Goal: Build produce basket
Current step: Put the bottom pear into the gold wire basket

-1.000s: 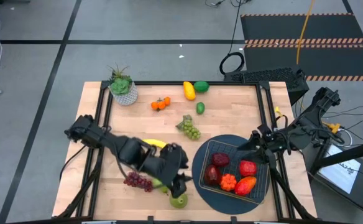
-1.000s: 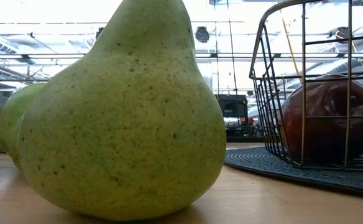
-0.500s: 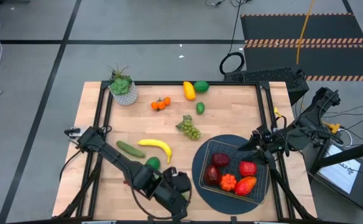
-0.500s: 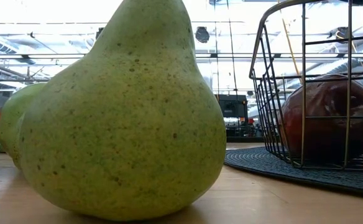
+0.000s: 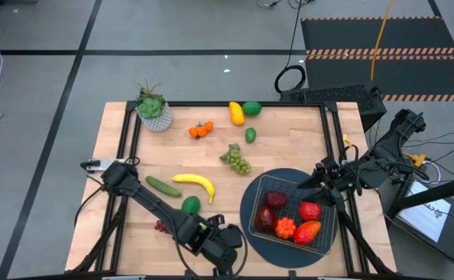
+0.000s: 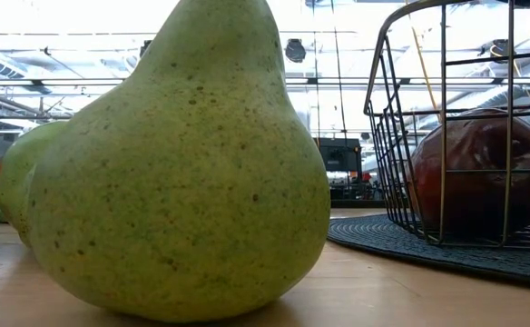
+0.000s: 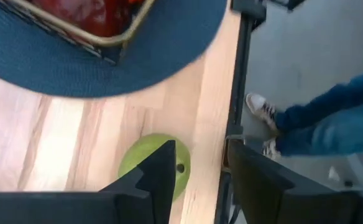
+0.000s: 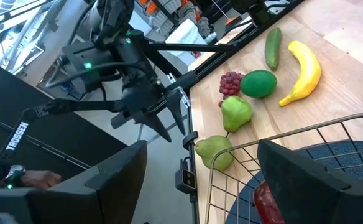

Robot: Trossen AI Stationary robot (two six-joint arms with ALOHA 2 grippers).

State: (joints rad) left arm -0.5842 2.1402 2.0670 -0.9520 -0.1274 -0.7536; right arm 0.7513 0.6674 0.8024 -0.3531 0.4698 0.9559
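The dark wire basket [image 5: 330, 233] stands on a round blue mat [image 5: 248, 208] at the near right and holds red and orange produce [image 5: 291, 216]. Two green pears [image 8: 214, 151] [image 8: 236, 112] stand at the table's near edge; the low view shows one up close [image 6: 179, 173]. Purple grapes [image 8: 231, 82], a lime [image 5: 190, 204], a banana [image 5: 194, 184] and a cucumber [image 5: 162, 186] lie left of the mat. My left gripper [image 7: 200, 149] hangs open just above the nearer pear [image 7: 153, 171], pointing steeply down. My right gripper [image 5: 320, 185] waits open by the basket's far right corner.
A potted plant [image 5: 153, 109], small oranges [image 5: 200, 129], a yellow and a green fruit [image 5: 241, 111], a small lime [image 5: 250, 134] and green grapes [image 5: 237, 161] sit toward the far side. A person's legs and shoes [image 7: 312, 118] show beyond the table's near edge rail [image 7: 234, 93].
My left gripper has gone down and toward the table's near edge, ending over the pears, which its arm now covers in the high view. The pears have not moved.
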